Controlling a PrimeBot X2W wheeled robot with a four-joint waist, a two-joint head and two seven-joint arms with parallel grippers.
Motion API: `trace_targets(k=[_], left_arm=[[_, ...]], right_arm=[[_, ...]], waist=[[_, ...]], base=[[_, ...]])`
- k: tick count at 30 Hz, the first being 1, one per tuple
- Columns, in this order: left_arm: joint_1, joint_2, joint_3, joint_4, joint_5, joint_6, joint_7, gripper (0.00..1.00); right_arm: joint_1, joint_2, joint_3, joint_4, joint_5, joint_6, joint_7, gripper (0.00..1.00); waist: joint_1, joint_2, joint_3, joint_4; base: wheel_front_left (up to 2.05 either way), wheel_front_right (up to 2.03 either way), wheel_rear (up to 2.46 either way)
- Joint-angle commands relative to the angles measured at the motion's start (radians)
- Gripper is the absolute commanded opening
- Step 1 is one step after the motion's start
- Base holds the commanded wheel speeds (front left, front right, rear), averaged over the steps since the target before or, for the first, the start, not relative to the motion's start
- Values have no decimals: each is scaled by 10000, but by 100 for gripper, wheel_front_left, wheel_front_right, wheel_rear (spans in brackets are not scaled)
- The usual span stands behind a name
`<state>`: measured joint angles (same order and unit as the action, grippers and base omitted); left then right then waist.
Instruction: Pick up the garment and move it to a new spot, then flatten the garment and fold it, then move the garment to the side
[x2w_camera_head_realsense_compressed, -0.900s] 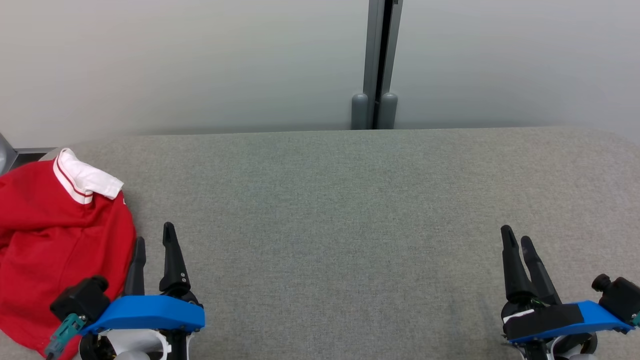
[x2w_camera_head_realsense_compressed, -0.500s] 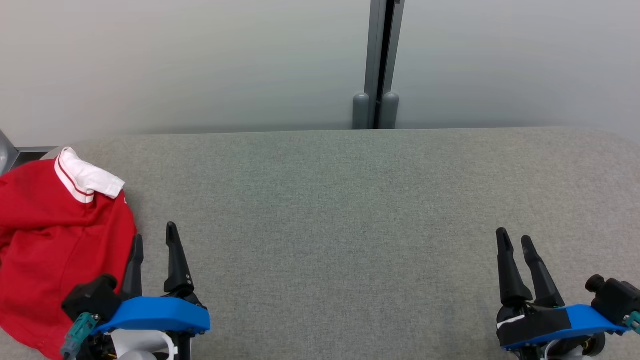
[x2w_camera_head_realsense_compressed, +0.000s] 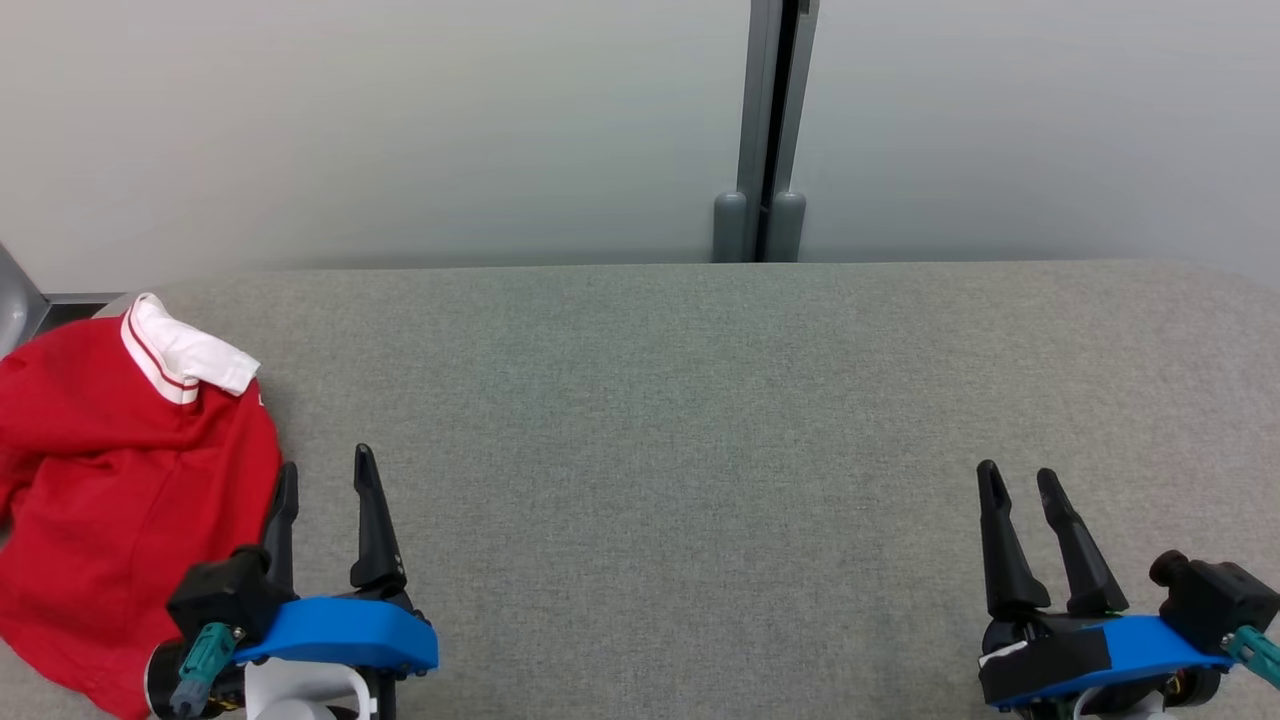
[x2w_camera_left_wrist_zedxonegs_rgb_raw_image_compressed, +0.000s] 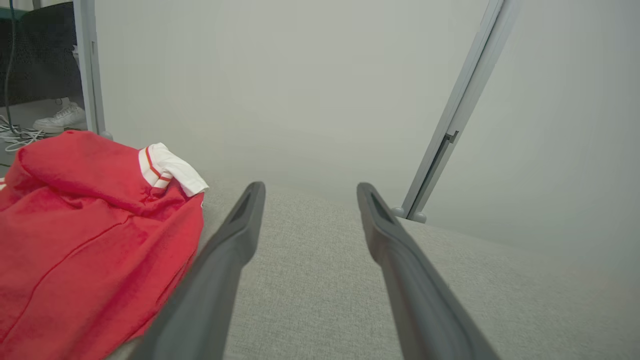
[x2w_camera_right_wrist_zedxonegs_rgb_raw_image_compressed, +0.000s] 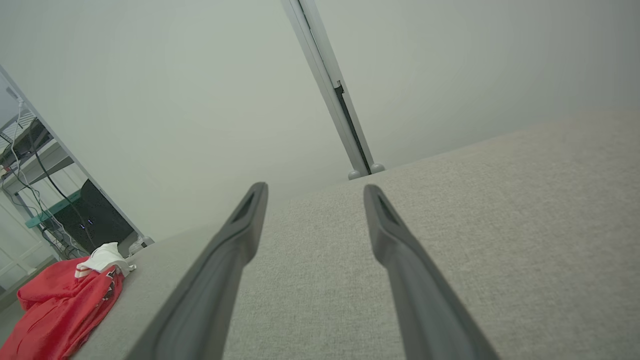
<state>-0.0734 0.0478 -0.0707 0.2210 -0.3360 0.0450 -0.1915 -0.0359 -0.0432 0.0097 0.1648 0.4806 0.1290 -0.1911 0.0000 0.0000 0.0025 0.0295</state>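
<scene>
The garment (x2w_camera_head_realsense_compressed: 110, 480) is a red polo shirt with a white, red-striped collar (x2w_camera_head_realsense_compressed: 185, 350), lying crumpled at the left end of the grey fabric table (x2w_camera_head_realsense_compressed: 680, 420). It also lies at the left in the left wrist view, garment (x2w_camera_left_wrist_zedxonegs_rgb_raw_image_compressed: 85, 230), and small at the lower left in the right wrist view, garment (x2w_camera_right_wrist_zedxonegs_rgb_raw_image_compressed: 60, 305). My left gripper (x2w_camera_head_realsense_compressed: 325, 475) stands open just right of the shirt's edge, holding nothing. Far off at the lower right, my right gripper (x2w_camera_head_realsense_compressed: 1018, 478) is open and empty too.
A pale partition wall with a grey vertical post (x2w_camera_head_realsense_compressed: 765, 130) rises behind the table's far edge. Past the table's left end I see a shoe (x2w_camera_left_wrist_zedxonegs_rgb_raw_image_compressed: 57, 119), cables on the floor and dark equipment (x2w_camera_right_wrist_zedxonegs_rgb_raw_image_compressed: 97, 212).
The picture has drifted slightly. Both grippers have turned a little but stayed in place. The shirt lies as before.
</scene>
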Motion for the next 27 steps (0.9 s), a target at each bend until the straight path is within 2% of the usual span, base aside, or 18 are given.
trace_targets(k=[1, 27], left_arm=[[-210, 42, -26, 4, 349, 66, -109, 100], [-381, 74, -331, 598, 2165, 240, -614, 100]], right_arm=[[107, -88, 25, -39, -326, 21, -118, 100], [168, -99, 80, 110, -2379, 28, -617, 100]], waist=[[0, 0, -6, 16], [0, 0, 11, 113]], base=[[0, 0, 0], [0, 0, 0]])
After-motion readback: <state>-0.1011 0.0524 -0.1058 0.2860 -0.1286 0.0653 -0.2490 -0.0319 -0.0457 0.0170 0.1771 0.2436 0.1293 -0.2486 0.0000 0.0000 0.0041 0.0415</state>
